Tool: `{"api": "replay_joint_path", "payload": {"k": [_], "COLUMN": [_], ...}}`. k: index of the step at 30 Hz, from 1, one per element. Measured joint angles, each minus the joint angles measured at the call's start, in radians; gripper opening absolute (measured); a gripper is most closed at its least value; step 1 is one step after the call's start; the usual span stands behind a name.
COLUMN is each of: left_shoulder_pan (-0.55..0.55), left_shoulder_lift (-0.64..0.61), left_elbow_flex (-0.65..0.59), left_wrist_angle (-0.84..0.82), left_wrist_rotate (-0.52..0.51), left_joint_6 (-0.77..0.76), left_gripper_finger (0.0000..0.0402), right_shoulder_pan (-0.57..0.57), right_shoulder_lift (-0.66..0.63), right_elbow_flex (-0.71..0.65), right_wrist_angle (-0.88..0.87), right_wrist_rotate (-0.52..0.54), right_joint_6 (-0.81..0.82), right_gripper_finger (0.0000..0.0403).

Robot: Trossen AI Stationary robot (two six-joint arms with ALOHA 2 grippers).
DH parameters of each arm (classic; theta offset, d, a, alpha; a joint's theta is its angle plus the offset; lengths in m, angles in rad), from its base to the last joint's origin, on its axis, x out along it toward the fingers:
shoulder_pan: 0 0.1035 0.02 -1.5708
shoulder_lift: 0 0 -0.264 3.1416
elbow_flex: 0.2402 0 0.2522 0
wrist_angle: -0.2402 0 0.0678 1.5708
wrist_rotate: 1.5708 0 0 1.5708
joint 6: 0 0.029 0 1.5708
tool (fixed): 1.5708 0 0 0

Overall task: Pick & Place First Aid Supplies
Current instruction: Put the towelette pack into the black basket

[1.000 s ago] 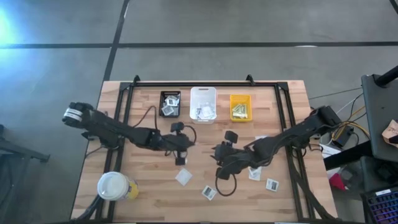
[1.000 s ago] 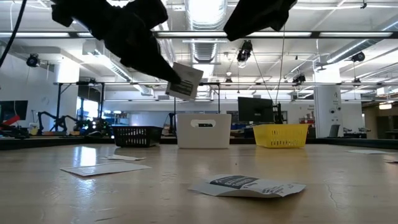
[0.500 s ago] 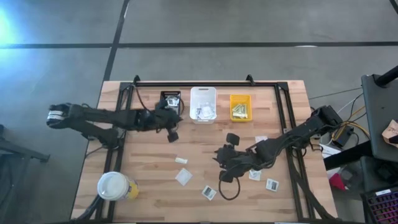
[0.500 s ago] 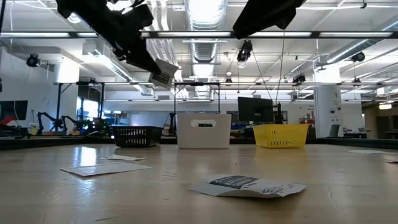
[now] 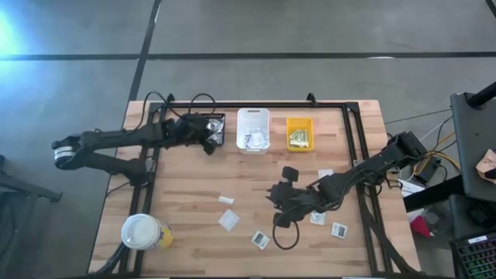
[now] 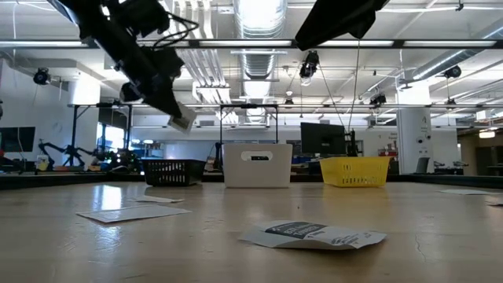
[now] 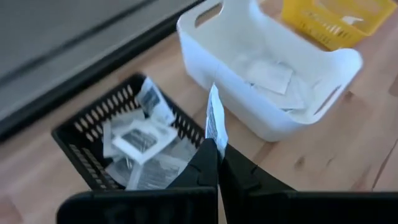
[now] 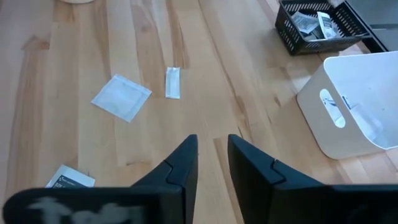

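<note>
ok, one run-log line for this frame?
left gripper: shut on packet, over black bin | right gripper: open, empty, above table

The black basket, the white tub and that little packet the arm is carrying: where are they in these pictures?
black basket (image 7: 81, 134): left wrist view, its mesh side wall.
white tub (image 7: 249, 118): left wrist view, its outer wall.
packet (image 7: 214, 118): left wrist view, its upright flat face.
</note>
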Motion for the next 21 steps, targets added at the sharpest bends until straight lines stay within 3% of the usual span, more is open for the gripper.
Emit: {"api": "replay_joint_path", "payload": {"k": [10, 21], "left_shoulder_pan": [0.107, 0.175], "left_shoulder_lift": [0.003, 0.014], "left_elbow_flex": [-0.099, -0.101], "left_wrist_angle": [0.108, 0.108], "left_wrist_rotate": [0.174, 0.179], "left_joint_6": [-0.091, -0.156], "left_gripper_finger": [0.0, 0.0], "right_shoulder_pan": [0.0, 0.0], "right_shoulder_lift": [0.0, 0.0], "right_elbow_flex": [0.0, -0.002], "right_wrist_angle": [0.001, 0.007], "right_wrist_rotate": [0.0, 0.001], "right_joint_6": [0.001, 0.001], "right_gripper_finger": [0.0068, 0.0079]}}
